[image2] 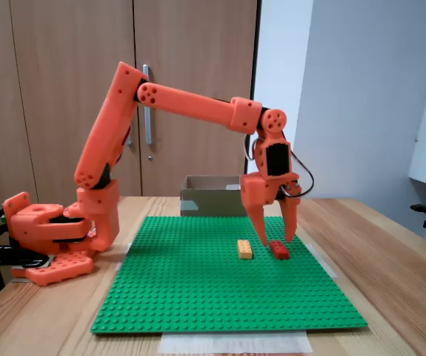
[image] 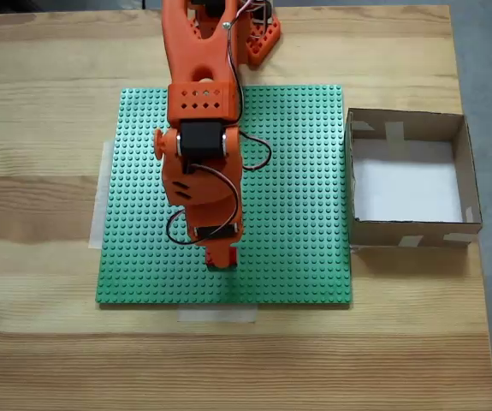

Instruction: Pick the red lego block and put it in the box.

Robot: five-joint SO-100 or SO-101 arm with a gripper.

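Green baseplate (image2: 220,289) — red lego block (image2: 278,249) lying between open, empty fingers (image2: 259,222).

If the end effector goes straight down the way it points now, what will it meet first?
Most likely the red lego block: the open end effector hangs just above it, fingers to either side. Depth is uncertain; otherwise it would meet the green baseplate.

In a fixed view from above, the arm (image: 198,128) hid both bricks. Its base (image: 258,30) was cut off by the top edge.
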